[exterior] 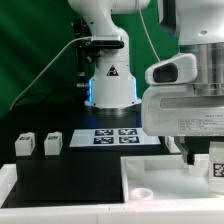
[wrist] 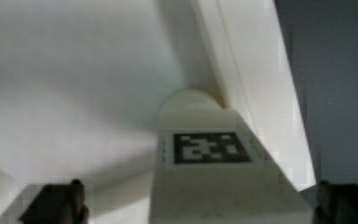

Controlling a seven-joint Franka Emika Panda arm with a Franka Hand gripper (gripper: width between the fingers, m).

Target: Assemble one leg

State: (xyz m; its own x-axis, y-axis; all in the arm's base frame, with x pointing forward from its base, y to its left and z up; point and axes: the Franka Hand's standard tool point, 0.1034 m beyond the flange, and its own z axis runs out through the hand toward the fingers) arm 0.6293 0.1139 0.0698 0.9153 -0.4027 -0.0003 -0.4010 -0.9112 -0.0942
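Note:
A leg, a white block with a black-and-white tag, stands in a corner of the large white tabletop piece, against its raised rim. My gripper is open, with one dark finger on each side of the leg; I see no contact. In the exterior view the gripper hangs over the tabletop piece at the exterior view's right, with the tagged leg beside a finger. Two more legs stand on the black table at the exterior view's left.
The marker board lies in the middle of the table, in front of the robot base. A small round white boss rises from the tabletop piece near its left rim. A white edge strip runs along the front left.

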